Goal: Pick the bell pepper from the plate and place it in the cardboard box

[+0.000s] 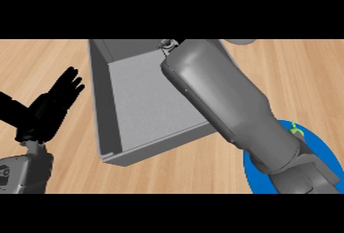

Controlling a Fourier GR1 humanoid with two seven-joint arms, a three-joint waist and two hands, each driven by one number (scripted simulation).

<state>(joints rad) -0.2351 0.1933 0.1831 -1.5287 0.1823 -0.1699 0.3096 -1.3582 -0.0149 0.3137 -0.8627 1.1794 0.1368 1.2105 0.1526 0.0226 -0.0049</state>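
Note:
The box [144,98] is a grey open container at the middle, with a bare inner floor. A blue plate [321,152] lies at the lower right, mostly covered by my right forearm [228,100]. On the plate, at the forearm's edge, a small green bit [296,131] shows that may be the bell pepper; the rest of it is hidden. The forearm slants from the lower right up across the box's near right corner, and its hand is cut off at the top edge. My left hand [47,111] rests open at the left, fingers up, clear of the box.
Wooden counter [40,59] surrounds the box and the plate. The box's near wall [158,148] runs diagonally towards the plate. A pale grey shape [238,41] peeks in at the top edge.

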